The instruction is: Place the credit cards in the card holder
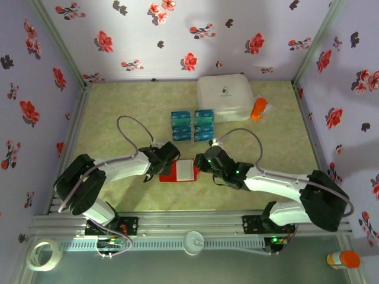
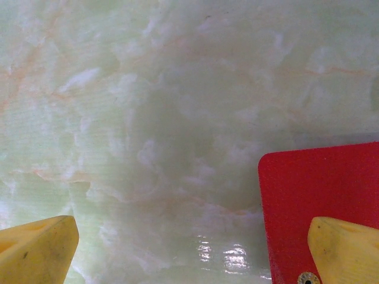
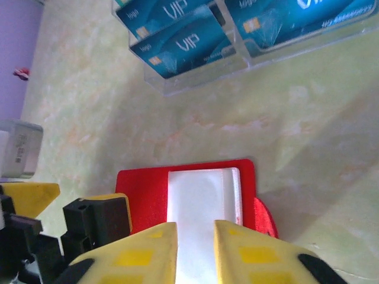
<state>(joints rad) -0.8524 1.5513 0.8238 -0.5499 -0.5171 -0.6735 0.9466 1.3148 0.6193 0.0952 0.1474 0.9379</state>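
Observation:
The red card holder (image 1: 179, 172) lies open on the table between my two grippers, its pale clear pocket (image 3: 201, 207) facing up. Several blue-teal credit cards (image 1: 192, 125) stand in a clear rack behind it, and they read "VIP" in the right wrist view (image 3: 177, 44). My left gripper (image 1: 166, 157) is wide open at the holder's left edge, one yellow fingertip (image 2: 346, 248) over the red cover (image 2: 320, 189). My right gripper (image 3: 196, 248) hangs over the clear pocket, jaws a narrow gap apart with the pocket showing between them. Whether they pinch it I cannot tell.
A big white rounded case (image 1: 225, 97) and an orange bottle (image 1: 259, 108) sit at the back right. Flowered walls close in three sides. A tape roll (image 1: 44, 254) and another orange bottle (image 1: 343, 259) lie in front of the rail.

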